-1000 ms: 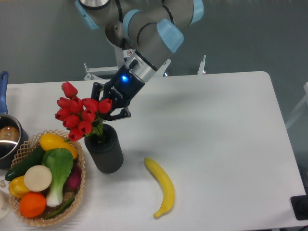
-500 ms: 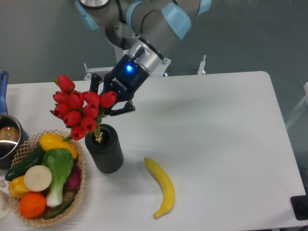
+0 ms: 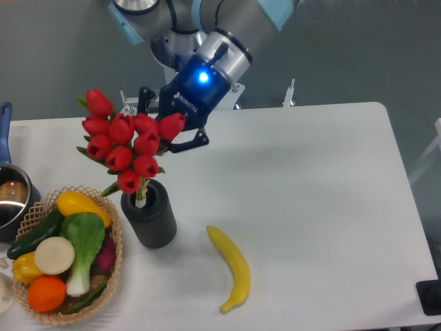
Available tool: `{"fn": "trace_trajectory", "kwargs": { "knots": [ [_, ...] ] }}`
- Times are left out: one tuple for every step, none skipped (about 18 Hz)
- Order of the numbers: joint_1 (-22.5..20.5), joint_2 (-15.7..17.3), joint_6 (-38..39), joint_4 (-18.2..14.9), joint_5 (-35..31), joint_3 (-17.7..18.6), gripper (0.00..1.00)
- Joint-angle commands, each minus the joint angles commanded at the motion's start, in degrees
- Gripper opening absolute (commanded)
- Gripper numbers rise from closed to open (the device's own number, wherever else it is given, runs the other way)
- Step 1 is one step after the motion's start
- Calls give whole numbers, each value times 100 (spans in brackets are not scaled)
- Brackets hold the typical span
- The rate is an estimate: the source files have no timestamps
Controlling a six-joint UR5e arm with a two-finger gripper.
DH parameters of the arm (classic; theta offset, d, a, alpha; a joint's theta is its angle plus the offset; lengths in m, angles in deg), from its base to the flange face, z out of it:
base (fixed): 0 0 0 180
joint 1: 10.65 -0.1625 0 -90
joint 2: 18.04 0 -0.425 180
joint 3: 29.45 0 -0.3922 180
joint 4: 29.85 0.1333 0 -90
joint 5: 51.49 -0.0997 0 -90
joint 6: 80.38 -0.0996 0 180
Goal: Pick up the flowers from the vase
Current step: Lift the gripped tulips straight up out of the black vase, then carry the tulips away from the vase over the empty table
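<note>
The tool [image 3: 167, 131] is closed on the flowers [image 3: 127, 146] at their right side, and the stems point straight down with their ends just inside the mouth of the vase [image 3: 149, 218], so the way out looks to be straight up.

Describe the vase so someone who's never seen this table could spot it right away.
On the white table, look left, just right of the wicker basket. The vase is the short dark ribbed cylinder beneath the red flowers, unlike the yellow banana lying nearby.
</note>
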Motion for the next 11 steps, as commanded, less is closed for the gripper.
{"fn": "trace_trajectory", "kwargs": {
  "knots": [
    [-35, -9, 62, 0, 0, -27, 0],
    [-61, 0, 72, 0, 0, -27, 0],
    [-70, 9, 81, 0, 9, -27, 0],
    [-105, 35, 115, 0, 17, -27, 0],
    [-132, 61, 142, -9, 26, -27, 0],
    [-176, 79, 142, -9, 61, -27, 0],
    [-254, 79, 133, -9, 105, -27, 0],
    [-333, 79, 72, -9, 97, -27, 0],
    [-395, 79, -15, 9, 36, -53, 0],
    [-448, 70, -338, -9, -43, -132, 0],
    [-553, 79, -689, -9, -253, -150, 0]
  ]
}}
